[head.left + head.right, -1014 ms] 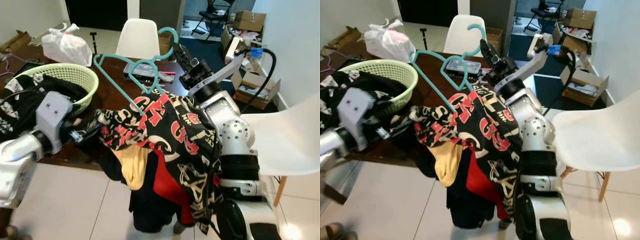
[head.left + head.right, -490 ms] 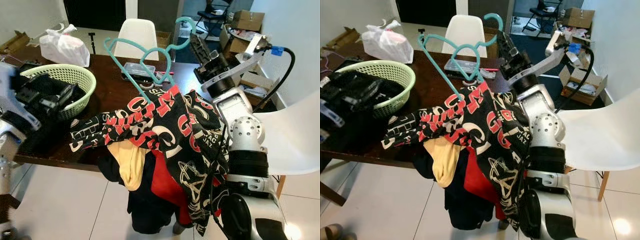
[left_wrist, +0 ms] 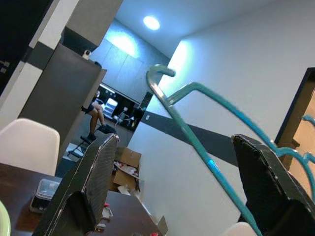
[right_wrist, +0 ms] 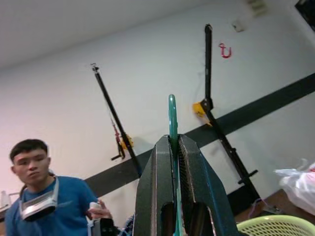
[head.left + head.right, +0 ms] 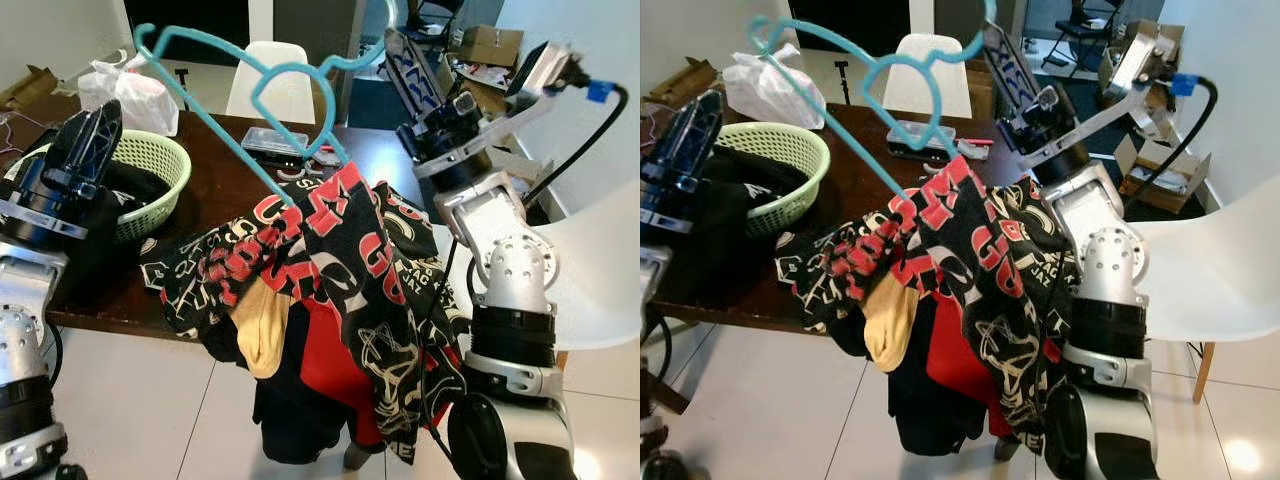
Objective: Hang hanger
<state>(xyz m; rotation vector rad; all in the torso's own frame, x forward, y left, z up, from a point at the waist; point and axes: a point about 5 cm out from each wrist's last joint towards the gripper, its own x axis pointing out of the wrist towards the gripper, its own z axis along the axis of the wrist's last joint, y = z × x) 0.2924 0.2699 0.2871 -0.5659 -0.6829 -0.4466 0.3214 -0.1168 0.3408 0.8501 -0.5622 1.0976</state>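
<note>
Since the earlier frames the teal plastic hanger [image 5: 255, 95] had been raised higher above the dark wooden worktop [image 5: 215, 185], and the left pincer [image 5: 85, 150] had been lifted from the cloth to stand upright beside the pale green woven basket [image 5: 160, 160]. The right pincer [image 5: 410, 65] was clamped tight on the hanger near its hook, the thin teal bar being pinched between the closed black fingers [image 4: 155, 196]. The left pincer was spread wide and held nothing, with the teal bar crossing between its fingers without being touched. A black, red and white printed garment [image 5: 340, 260] was draped from the hanger's lower end over the worktop's near edge, down toward the white tiled floor [image 5: 140, 400].

The task was judged to be partway done: the hanger was carried aloft, but no rail or hook was reached. A white plastic chair [image 5: 595, 270] stood just beside the worktop on the right arm's side, so room there was tight. Open floor lay beyond the worktop's far end. A person in a blue shirt [image 4: 42, 206] was seen in the right wrist view.
</note>
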